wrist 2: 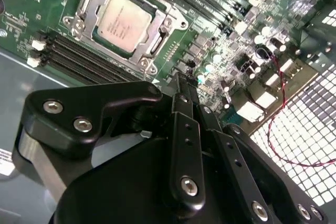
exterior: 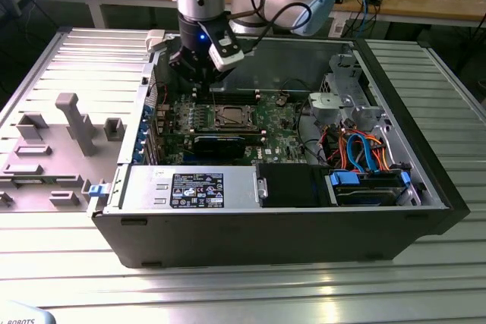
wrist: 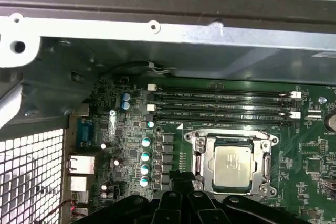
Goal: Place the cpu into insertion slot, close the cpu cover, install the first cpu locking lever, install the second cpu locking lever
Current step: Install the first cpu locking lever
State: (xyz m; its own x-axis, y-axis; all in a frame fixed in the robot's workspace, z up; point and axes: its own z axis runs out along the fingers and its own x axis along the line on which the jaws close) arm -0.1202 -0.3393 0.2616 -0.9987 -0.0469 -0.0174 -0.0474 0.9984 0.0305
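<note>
Case: open computer case (exterior: 228, 240) lay on a ribbed metal table (exterior: 243, 294).
Board: green motherboard (exterior: 281, 123) sat flat in the case floor.
Gripper: gripper (exterior: 199, 81) hung above the board near the case's back wall; fingers looked drawn together, nothing held.
Key relation: insertion slot (wrist: 193, 139) lay just beside the gripper, toward the exterior view's right, lower than the fingertips and apart from them.
Nearby: memory slots (wrist: 220, 106) ran alongside the socket; black card (exterior: 220, 144) sat on its other side; a row of capacitors (wrist: 145, 156) stood under the fingertips.
Cover: cpu cover (wrist 2: 157, 38) looked lowered over the chip's edges; lever state unclear.
Chip: cpu (wrist 2: 124, 23) was seated in the slot, top showing through the cutout.
</note>
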